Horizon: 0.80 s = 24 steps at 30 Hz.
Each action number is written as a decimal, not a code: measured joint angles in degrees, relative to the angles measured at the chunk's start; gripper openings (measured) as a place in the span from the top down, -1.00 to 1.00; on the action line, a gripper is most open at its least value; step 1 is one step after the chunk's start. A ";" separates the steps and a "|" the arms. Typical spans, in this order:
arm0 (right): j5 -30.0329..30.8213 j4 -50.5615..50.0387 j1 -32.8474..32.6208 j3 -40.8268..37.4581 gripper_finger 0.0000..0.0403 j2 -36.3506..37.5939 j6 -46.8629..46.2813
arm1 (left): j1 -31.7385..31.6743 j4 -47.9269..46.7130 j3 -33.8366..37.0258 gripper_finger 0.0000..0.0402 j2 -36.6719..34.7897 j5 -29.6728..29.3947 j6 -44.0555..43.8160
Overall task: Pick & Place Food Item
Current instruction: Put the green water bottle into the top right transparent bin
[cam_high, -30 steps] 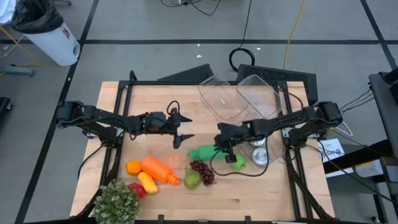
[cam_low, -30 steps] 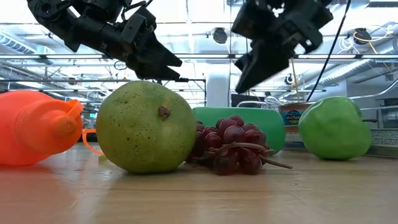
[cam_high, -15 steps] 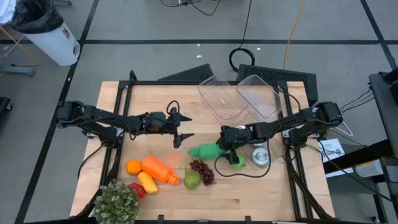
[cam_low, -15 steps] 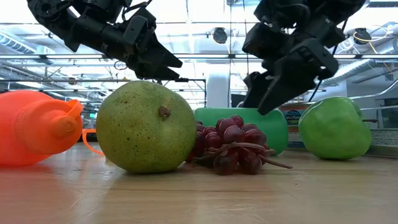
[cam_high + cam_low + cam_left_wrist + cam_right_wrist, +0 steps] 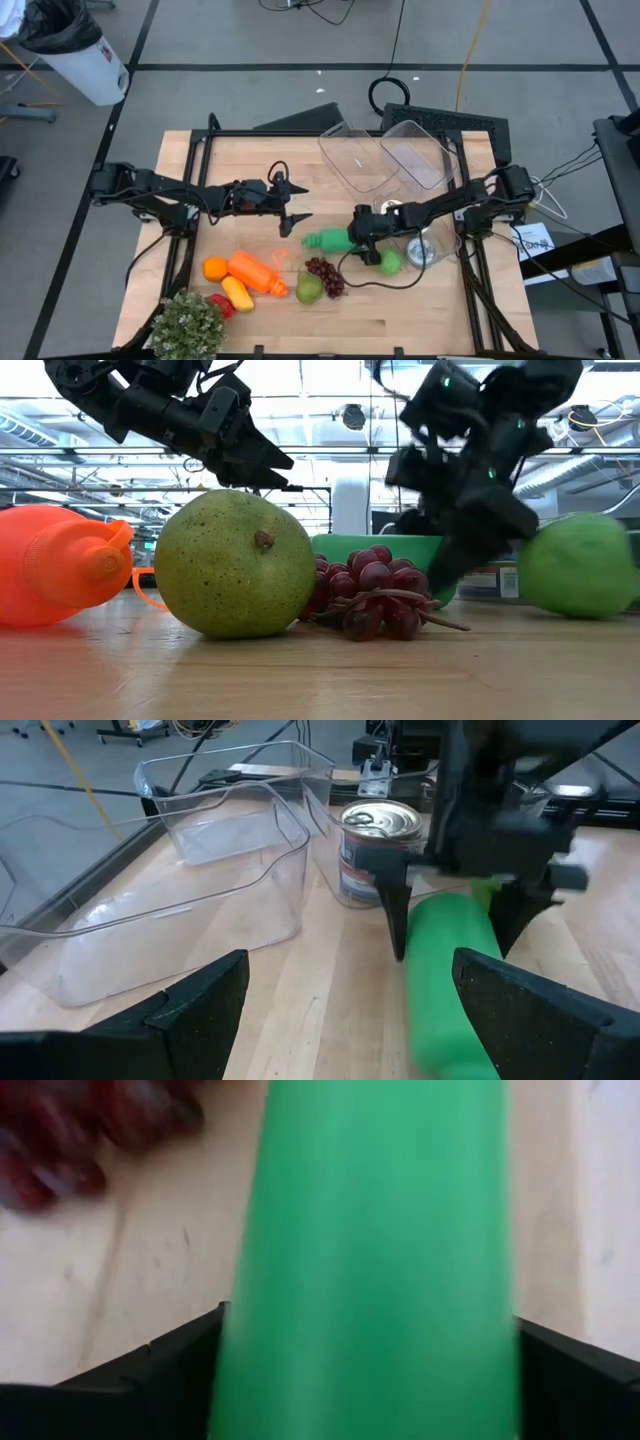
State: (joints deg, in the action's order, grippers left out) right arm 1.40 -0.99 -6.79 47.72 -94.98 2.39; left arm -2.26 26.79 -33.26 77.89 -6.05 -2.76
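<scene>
Risk: right gripper [image 5: 362,236], jaws wide, straddles green bottle [image 5: 328,240] at frame centre w/o contact; closing off-axis could roll it into grapes [image 5: 325,276]. Left gripper [image 5: 296,208], also wide, idles empty upper-left of bottle.

A green bottle [image 5: 327,240] lies on its side near the middle of the table [image 5: 440,320], its long axis running left to right. It is smooth, plain green and capped. Its left end points toward the table's left edge; a bunch of dark red grapes [image 5: 326,276] lies just toward the near edge from it.
</scene>
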 joint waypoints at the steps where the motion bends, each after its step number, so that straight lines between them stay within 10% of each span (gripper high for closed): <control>1: -0.05 -0.15 0.02 0.00 -0.88 -0.55 -0.09 | 0.00 0.01 0.00 -0.75 0.00 -0.01 0.00; 19: 0.37 4.10 0.33 0.45 -0.34 8.66 4.51 | -0.07 -0.56 0.00 -0.75 0.00 -0.04 -0.04; 24: 8.76 -2.27 0.18 0.42 -0.34 17.73 4.17 | -0.21 -0.64 -0.07 -0.75 -0.07 -1.06 -0.23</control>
State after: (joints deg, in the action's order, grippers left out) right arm 10.16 -3.27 -6.61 48.14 -77.25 6.55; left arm -2.47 26.15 -33.32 77.82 -7.11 -2.99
